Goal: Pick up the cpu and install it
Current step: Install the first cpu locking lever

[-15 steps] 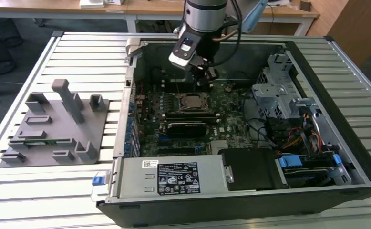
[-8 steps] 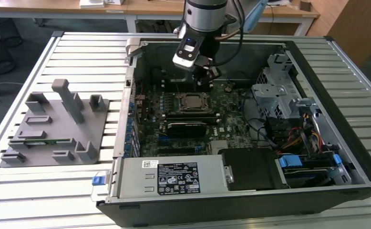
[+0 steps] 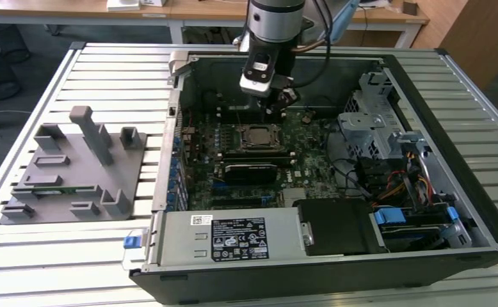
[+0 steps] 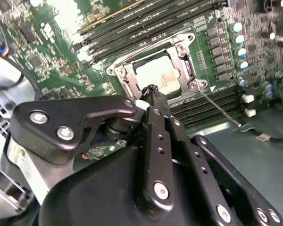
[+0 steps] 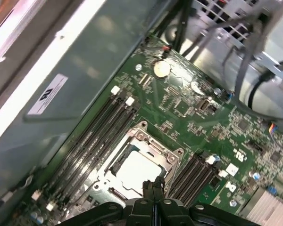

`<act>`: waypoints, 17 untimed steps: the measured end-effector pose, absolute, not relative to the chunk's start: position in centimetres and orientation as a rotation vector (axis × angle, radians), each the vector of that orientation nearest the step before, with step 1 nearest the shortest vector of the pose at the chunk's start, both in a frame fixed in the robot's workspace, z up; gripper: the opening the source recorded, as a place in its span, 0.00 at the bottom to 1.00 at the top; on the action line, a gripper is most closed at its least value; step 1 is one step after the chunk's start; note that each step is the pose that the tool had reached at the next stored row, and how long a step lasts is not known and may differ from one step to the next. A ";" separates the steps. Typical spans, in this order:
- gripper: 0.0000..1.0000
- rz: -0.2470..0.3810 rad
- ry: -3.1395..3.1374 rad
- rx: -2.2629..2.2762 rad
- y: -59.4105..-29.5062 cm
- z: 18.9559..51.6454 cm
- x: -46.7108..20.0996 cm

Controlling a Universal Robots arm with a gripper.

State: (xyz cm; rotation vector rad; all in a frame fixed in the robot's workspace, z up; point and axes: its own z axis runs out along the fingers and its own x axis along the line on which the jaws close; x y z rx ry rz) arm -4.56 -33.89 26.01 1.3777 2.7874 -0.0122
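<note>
CPU seated in the motherboard socket, gripper above it.

The cpu (image 5: 139, 170) lies flat inside the metal-framed socket (image 5: 140, 141) on the green motherboard (image 3: 305, 137) of the open computer case (image 3: 454, 211). The gripper (image 4: 152, 90) hovers just over the socket's edge, fingers pressed together, holding nothing; the grey tray (image 3: 70, 176) sits outside the case.

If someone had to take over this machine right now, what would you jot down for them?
Gripper: fingers shut, holding nothing, above the motherboard inside the open computer case.
Cpu: lies in its metal-framed socket in both wrist views, just beside the fingertips.
Done: cpu picked up and placed in the socket.
Left: cannot tell whether the socket frame is latched.
Grey tray sits on the table to the exterior view's left.
</note>
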 end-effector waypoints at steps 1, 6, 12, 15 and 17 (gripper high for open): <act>0.11 -0.013 2.798 1.356 -33.9 26.0 -4.6; 0.11 -0.016 2.852 1.231 -33.9 26.0 -4.6; 0.11 -0.017 2.915 1.070 -33.9 25.9 -4.6; 0.11 -0.015 2.941 0.996 -33.9 25.9 -4.6; 0.11 -0.014 2.958 0.943 -33.9 25.9 -4.6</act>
